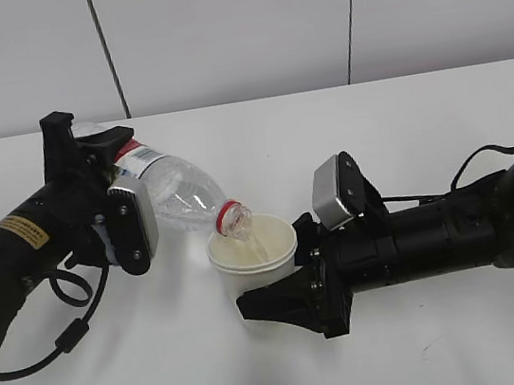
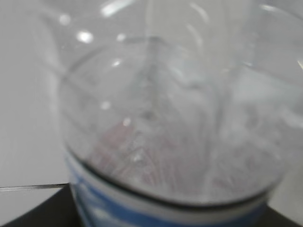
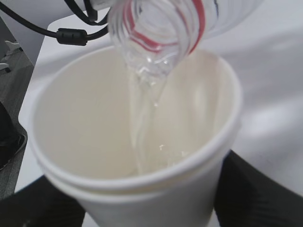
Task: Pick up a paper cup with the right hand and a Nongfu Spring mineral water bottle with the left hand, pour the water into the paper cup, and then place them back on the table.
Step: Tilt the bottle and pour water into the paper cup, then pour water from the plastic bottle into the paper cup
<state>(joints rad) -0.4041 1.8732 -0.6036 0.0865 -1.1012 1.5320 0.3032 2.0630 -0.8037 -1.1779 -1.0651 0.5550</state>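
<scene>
The clear bottle [image 1: 168, 188] with a red neck ring is tilted down to the right, held by my left gripper [image 1: 108, 189], which is shut on its labelled body. Its open mouth [image 1: 233, 219] hangs over the off-white paper cup [image 1: 251, 251]. My right gripper [image 1: 294, 283] is shut on the cup from the right and holds it upright. In the right wrist view a stream of water runs from the bottle neck [image 3: 158, 33] into the cup [image 3: 137, 137]. The left wrist view is filled by the blurred bottle [image 2: 170, 123].
The white table [image 1: 401, 124] spreads all round, with a small dark scuff [image 1: 430, 348] at the front right. A looping black cable [image 1: 73, 314] hangs under the left arm. A white panelled wall stands behind the table.
</scene>
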